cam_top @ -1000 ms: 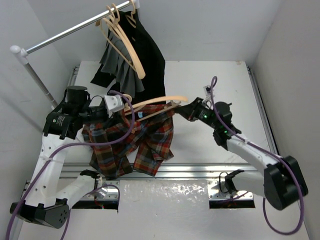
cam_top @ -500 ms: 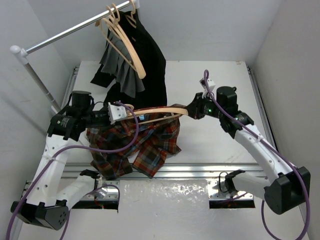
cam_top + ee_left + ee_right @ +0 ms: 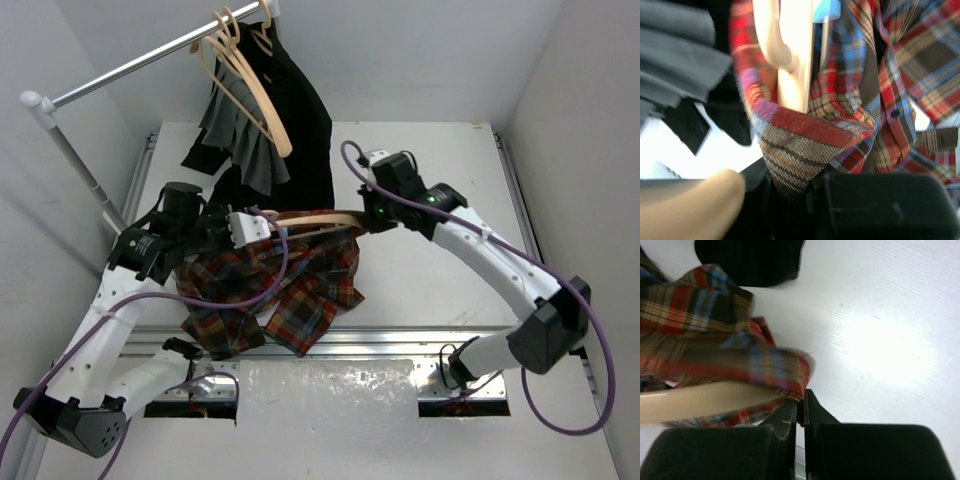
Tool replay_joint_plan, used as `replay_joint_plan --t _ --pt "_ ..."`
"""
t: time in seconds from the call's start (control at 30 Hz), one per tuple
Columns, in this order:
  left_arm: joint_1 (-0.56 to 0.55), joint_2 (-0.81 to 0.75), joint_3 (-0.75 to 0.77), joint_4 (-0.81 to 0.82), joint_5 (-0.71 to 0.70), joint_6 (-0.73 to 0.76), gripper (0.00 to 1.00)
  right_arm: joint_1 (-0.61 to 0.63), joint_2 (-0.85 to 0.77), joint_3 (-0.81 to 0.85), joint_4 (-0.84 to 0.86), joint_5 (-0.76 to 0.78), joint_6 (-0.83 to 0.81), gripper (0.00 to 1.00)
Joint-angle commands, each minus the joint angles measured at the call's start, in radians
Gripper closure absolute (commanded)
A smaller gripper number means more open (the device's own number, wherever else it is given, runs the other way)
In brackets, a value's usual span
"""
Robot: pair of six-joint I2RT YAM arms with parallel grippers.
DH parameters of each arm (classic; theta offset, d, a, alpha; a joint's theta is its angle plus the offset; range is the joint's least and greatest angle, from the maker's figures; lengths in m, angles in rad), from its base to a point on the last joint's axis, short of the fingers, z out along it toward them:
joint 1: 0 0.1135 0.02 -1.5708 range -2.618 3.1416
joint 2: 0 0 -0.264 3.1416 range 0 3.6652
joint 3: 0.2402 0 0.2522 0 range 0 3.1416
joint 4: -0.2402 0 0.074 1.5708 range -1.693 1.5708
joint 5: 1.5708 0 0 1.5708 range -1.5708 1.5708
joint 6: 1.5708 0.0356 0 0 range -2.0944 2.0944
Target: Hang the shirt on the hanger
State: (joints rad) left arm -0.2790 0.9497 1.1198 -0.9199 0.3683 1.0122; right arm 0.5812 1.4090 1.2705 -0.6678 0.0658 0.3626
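Observation:
The plaid shirt [image 3: 290,280] hangs in a bunch between my two arms above the white table, draped over the pale tan hanger [image 3: 318,219], which lies roughly level. My left gripper [image 3: 262,228] is at the hanger's left end. In the left wrist view it [image 3: 795,185] is shut on a fold of the shirt [image 3: 805,130], with the hanger [image 3: 790,60] just beyond, wrapped in cloth. My right gripper [image 3: 368,218] is at the hanger's right end. There its tips [image 3: 801,402] pinch the shirt's edge [image 3: 715,340] beside the hanger [image 3: 695,402].
A clothes rail [image 3: 130,65] crosses the back left with spare tan hangers [image 3: 245,85], a black garment [image 3: 300,120] and a grey garment [image 3: 240,150] hanging from it. The white table [image 3: 440,160] has a metal rail [image 3: 400,340] along its near edge.
My right arm has swung up and back while its gripper stayed at the hanger's right end, and plaid cloth now covers more of that end. My left gripper has moved down slightly.

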Motion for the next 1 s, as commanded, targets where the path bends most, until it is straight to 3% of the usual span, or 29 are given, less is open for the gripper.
replay_joint_plan --t 0.0,0.17,0.4,0.53,0.57,0.67,0.87,0.9,0.97 --pt "-0.02 0.024 0.029 0.012 -0.127 -0.041 1.0 0.106 0.083 0.168 -0.183 0.213 0.038 1.0" --pt "-0.049 0.061 0.058 0.024 -0.137 -0.122 1.0 0.2 0.192 0.257 -0.239 0.262 0.067 1.0" --pt "-0.112 0.087 0.011 0.114 -0.362 -0.227 1.0 0.293 0.185 0.25 -0.115 0.236 0.02 1.0" --pt "-0.131 0.109 0.024 0.128 -0.388 -0.282 1.0 0.364 0.162 0.219 0.049 0.096 -0.037 1.0" --pt "-0.131 0.112 0.032 0.127 -0.375 -0.293 1.0 0.371 0.147 0.167 0.167 -0.032 -0.037 1.0" --pt "-0.131 0.112 0.054 0.115 -0.287 -0.345 1.0 0.384 0.096 0.08 0.357 -0.212 -0.007 1.0" --pt "-0.129 0.081 0.071 0.116 -0.183 -0.373 1.0 0.378 0.022 0.021 0.426 -0.388 -0.062 1.0" --pt "-0.129 0.077 0.08 0.119 -0.168 -0.373 1.0 0.367 0.006 0.023 0.401 -0.4 -0.076 0.92" --pt "-0.129 0.067 0.1 0.115 -0.134 -0.37 1.0 0.283 -0.062 0.026 0.335 -0.461 -0.085 0.63"
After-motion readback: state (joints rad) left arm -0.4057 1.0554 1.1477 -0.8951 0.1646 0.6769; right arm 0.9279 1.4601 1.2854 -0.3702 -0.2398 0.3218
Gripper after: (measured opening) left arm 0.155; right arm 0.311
